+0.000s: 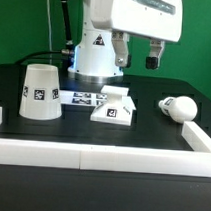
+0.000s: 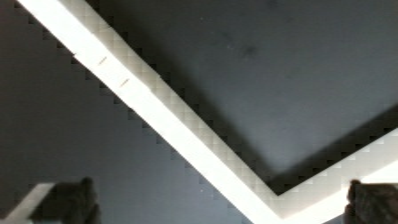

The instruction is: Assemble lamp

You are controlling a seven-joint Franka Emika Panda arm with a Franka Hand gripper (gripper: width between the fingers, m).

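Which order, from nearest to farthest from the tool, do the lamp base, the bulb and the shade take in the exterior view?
1. lamp base: off to the side of the tool, in the middle.
2. bulb: lying at the exterior view's right; only slightly farther than the lamp base, a close call.
3. shade: standing at the exterior view's left, plainly farthest.

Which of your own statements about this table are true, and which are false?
1. The gripper hangs open above the table, holding nothing. True.
2. The bulb stands upright in the base. False: it lies on its side, apart from the base, on the exterior view's right.
3. The shade stands wide end down on the exterior view's left. True.
4. The shade covers the bulb. False: the base lies between them.
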